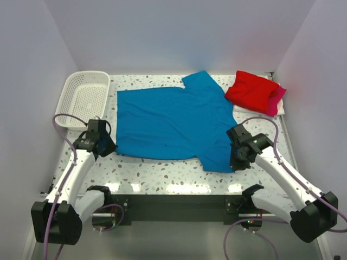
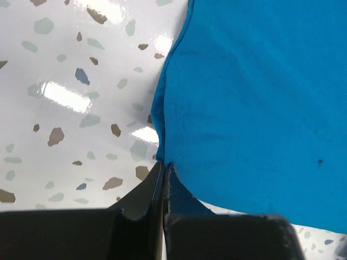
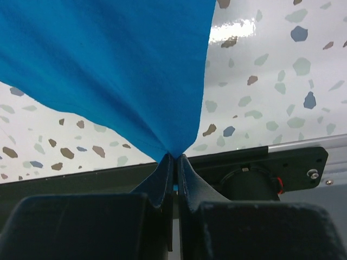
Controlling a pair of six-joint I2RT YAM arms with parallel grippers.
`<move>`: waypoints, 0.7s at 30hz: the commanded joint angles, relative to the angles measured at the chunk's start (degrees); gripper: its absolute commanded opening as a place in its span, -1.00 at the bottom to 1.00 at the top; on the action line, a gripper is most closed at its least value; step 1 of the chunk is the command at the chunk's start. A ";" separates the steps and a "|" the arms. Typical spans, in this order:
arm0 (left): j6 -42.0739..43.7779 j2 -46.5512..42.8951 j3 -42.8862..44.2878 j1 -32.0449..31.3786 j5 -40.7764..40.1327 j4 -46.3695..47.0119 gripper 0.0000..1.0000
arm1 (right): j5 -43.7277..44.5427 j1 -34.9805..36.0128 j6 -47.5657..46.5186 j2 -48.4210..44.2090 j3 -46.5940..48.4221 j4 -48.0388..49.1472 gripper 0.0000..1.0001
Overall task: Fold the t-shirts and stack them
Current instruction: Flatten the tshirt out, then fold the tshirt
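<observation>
The bright blue t-shirt lies spread flat across the middle of the table. My left gripper is shut on its near left corner; the left wrist view shows the pinched cloth at the gripper's tips. My right gripper is shut on the near right sleeve corner, and the cloth hangs lifted off the table from its tips. The red t-shirt lies folded on the folded magenta-pink t-shirt at the back right.
A white mesh basket stands at the back left, just beyond my left gripper. The pink shirt rests on something white. The table's near edge rail runs between the arm bases. White walls close in on three sides.
</observation>
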 commanded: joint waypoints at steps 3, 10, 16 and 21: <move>-1.86 -4.43 2.70 0.48 0.51 -8.10 -1.00 | -1.32 0.44 1.31 -2.38 2.87 -7.65 -1.00; -1.16 -2.34 4.02 0.56 1.91 -8.03 -1.00 | 1.92 0.35 0.70 1.02 7.53 -3.63 -1.00; 1.91 4.52 9.28 1.88 2.96 -3.29 -1.00 | 4.83 0.09 -2.46 10.26 14.73 3.23 -1.00; 4.73 11.98 14.03 3.29 5.69 1.01 -1.00 | 3.16 -1.93 -5.19 18.96 19.31 10.88 -1.00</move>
